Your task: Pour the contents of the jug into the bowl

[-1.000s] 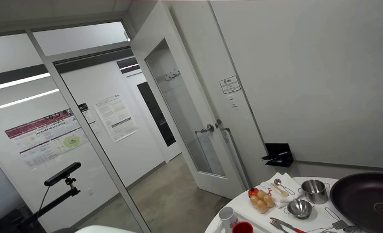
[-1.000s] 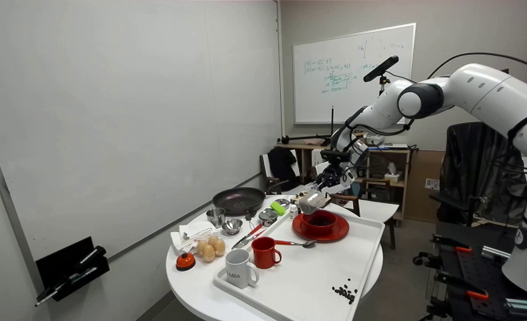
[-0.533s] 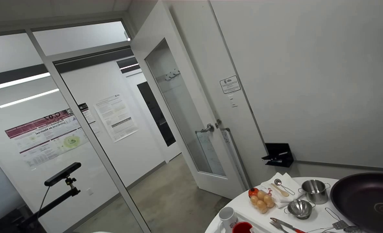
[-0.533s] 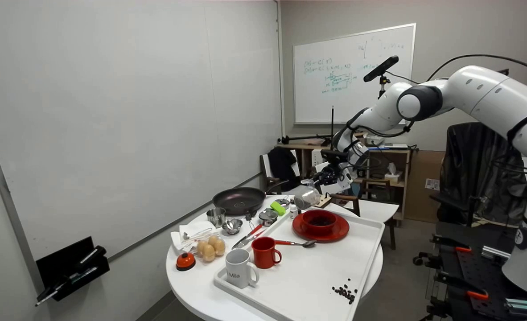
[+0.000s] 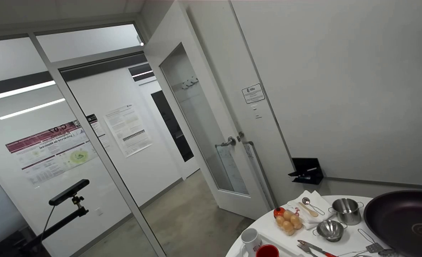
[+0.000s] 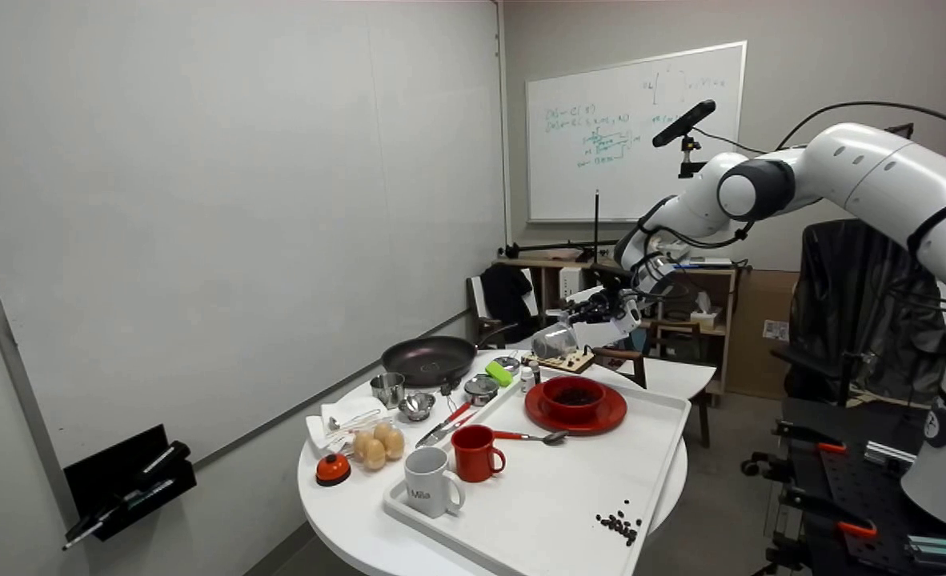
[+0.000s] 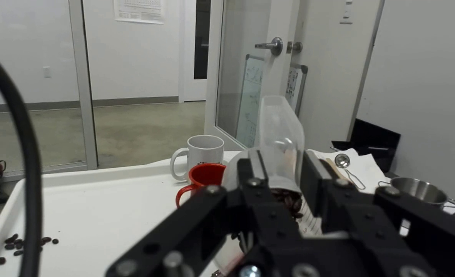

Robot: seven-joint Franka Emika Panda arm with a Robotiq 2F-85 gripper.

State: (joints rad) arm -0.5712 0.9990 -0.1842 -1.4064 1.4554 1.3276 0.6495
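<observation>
pincer (image 7: 284,165) grips jug handle (image 7: 278,129), plain from wrist alone.

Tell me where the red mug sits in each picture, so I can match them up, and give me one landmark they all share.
In an exterior view: the red mug is right of center at the bottom edge, cut off by it.
In an exterior view: the red mug is centered in the lower half.
In the wrist view: the red mug is just left of center, partly hidden.
Shared landmark: the white Mila mug, next to it.
</observation>
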